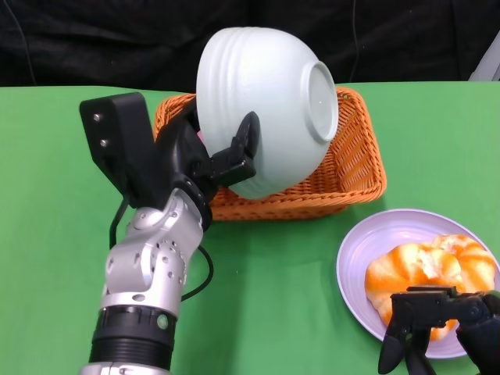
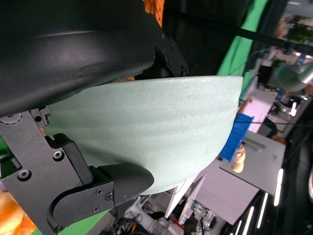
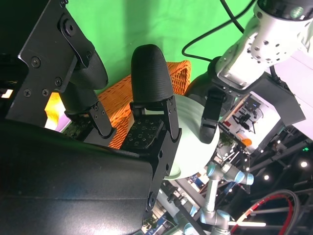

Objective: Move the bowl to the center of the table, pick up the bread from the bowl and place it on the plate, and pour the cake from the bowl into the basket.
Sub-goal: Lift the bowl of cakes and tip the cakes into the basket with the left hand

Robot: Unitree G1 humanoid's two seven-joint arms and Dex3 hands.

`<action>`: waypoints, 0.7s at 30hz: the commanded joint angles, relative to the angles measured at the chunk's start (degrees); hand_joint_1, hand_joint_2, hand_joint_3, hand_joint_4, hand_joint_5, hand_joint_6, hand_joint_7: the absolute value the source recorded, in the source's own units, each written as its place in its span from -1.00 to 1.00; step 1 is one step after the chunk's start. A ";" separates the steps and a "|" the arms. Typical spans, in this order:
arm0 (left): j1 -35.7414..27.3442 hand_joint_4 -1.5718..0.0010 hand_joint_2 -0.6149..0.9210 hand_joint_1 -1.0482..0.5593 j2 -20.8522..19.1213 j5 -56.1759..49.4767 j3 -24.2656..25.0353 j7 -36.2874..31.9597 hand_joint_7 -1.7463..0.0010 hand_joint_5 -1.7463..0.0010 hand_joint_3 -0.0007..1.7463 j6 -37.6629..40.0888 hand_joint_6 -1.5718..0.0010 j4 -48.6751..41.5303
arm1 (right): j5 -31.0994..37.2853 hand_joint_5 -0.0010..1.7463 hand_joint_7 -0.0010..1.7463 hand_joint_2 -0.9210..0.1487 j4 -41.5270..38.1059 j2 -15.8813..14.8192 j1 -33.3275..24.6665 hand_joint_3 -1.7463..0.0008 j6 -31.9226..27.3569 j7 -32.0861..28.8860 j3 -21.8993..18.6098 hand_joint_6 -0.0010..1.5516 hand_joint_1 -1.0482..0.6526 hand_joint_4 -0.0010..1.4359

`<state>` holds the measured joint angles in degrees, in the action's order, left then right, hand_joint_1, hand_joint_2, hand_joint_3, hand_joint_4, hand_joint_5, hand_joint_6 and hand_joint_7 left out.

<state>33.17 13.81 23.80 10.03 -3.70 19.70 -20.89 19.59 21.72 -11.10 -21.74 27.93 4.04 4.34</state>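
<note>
I held the bowl [image 1: 262, 109] in my left hand [image 1: 207, 160], fingers [image 1: 244, 148] clamped on its wall, and tipped it almost upside down over the basket [image 1: 355, 168] so the cake, hidden from me, would slide in. The bread [image 1: 430, 273] already lay on the plate [image 1: 367, 250], so my right hand [image 1: 437, 328] rested at its near edge, fingers apart and holding nothing.

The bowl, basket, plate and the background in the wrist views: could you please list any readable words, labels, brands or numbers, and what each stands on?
None can be read.
The bowl, basket and plate carry no print.
The left hand and right hand show no labels.
Background equipment in the wrist views is too small and blurred to show any text.
</note>
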 commanded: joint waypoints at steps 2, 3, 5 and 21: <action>1.64 -0.38 0.18 0.05 0.82 4.80 3.85 -2.71 -1.00 -1.00 0.99 5.32 -0.10 1.26 | 0.56 0.92 0.56 0.65 1.26 -0.15 -0.66 -1.00 -0.57 -0.45 -0.15 0.29 0.47 0.50; 1.85 -0.38 0.19 0.05 1.28 6.58 5.37 -3.39 -1.00 -1.00 0.98 6.06 -0.10 1.07 | 0.54 0.92 0.56 0.65 1.34 -0.04 -0.60 -1.00 -0.57 -0.47 -0.03 0.29 0.47 0.50; 2.15 -0.39 0.18 0.05 1.84 8.84 7.26 -4.32 -1.00 -1.00 0.95 7.09 -0.09 0.90 | 0.54 0.93 0.56 0.68 1.44 0.10 -0.52 -1.00 -0.59 -0.49 0.12 0.30 0.49 0.50; 0.25 -0.46 0.16 -0.10 2.03 20.47 11.39 11.27 -1.00 -1.00 0.89 2.12 -0.17 -6.02 | 0.24 0.92 0.55 0.69 1.42 -0.09 -0.63 -1.00 -0.17 -0.56 0.24 0.31 0.50 0.51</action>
<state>34.07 14.99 44.29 21.62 5.65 23.24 -27.08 20.56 22.72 -10.81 -22.05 27.69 3.79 4.94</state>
